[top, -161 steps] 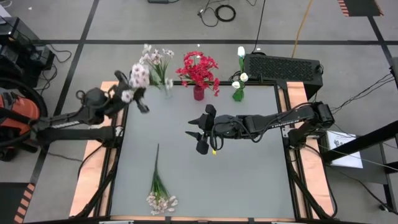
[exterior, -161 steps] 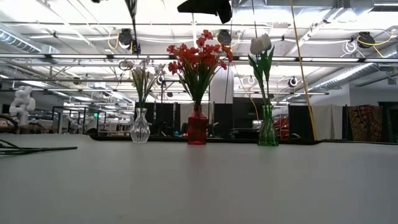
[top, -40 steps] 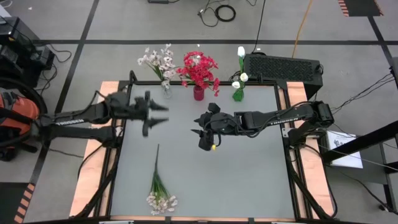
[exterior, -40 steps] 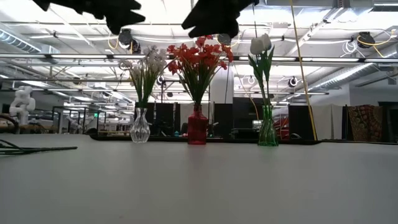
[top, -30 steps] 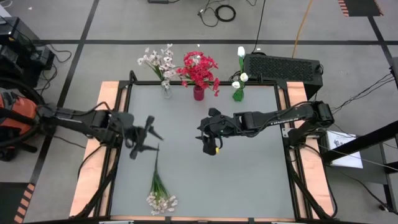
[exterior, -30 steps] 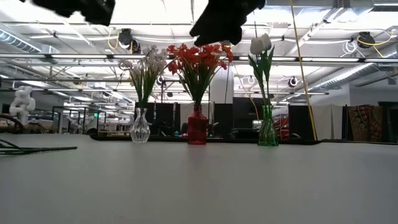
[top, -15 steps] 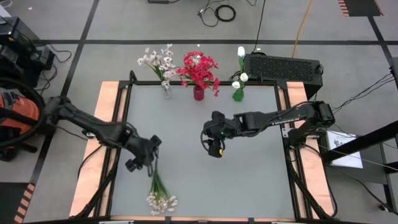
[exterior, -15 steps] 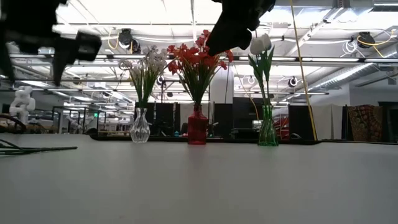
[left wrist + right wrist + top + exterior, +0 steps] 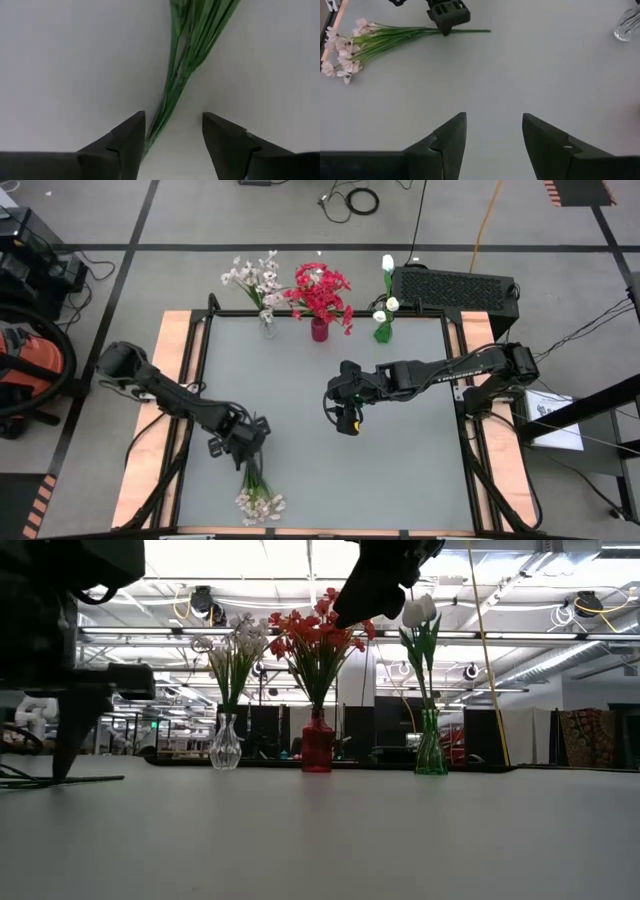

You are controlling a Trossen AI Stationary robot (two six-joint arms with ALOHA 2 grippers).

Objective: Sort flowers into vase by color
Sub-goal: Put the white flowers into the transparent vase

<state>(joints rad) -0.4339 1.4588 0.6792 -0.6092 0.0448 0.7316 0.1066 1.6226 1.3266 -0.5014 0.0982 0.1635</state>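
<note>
With its fingers apart astride the stem of the pale pink flowers lying on the counter, the left gripper is mid-pickup, needing only to close and lift.

Through the left wrist camera I looked past my left end effector, its two dark fingers standing apart at roughly seven and five o'clock. A bundle of green flower stems lay on the pale desk, narrowing from one o'clock down into the gap beside the seven o'clock finger.
</note>
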